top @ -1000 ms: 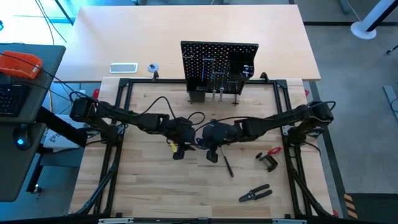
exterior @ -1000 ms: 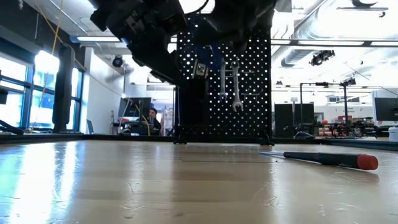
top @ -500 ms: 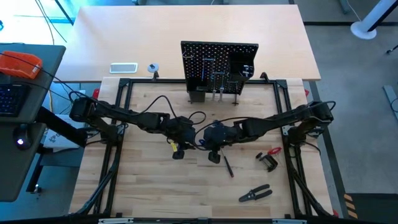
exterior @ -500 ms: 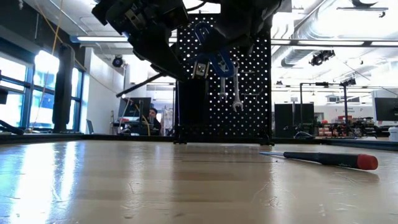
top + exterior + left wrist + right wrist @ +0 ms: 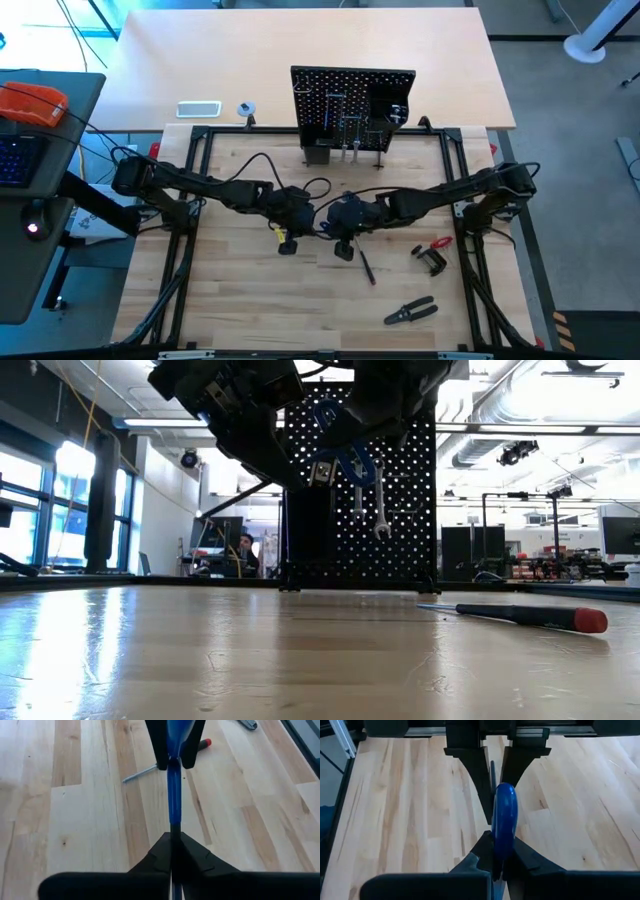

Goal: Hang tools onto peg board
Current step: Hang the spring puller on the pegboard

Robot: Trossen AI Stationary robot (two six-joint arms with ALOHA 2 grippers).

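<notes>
1. two dark grippers meet nose to nose above the middle of the pale wooden table (image 5: 250,300), both clamped on the same blue-handled tool with looped handles.
2. left gripper (image 5: 172,840): its two dark fingers are pressed together on the dark part of the tool, which runs straight ahead from them.
3. right gripper (image 5: 498,851): its fingers are clenched on the rounded blue handle, which stands up between them; in the left wrist view these same fingers pinch the far end of the handle.
4. in the high view the left gripper (image 5: 300,212) and the right gripper (image 5: 338,215) sit just beside each other, each arm reaching in from its own side of the black frame.
5. the tool is held clear of the table, in front of the upright black perforated peg board (image 5: 352,105) when seen from the low view.
6. two silver wrenches (image 5: 380,500) hang on the board.
7. a thin screwdriver with a red-and-black handle (image 5: 520,616) lies on the table near the grippers.
8. a red-and-black clamp (image 5: 432,255) and black-handled pliers (image 5: 410,312) lie farther toward the right arm's side.
</notes>
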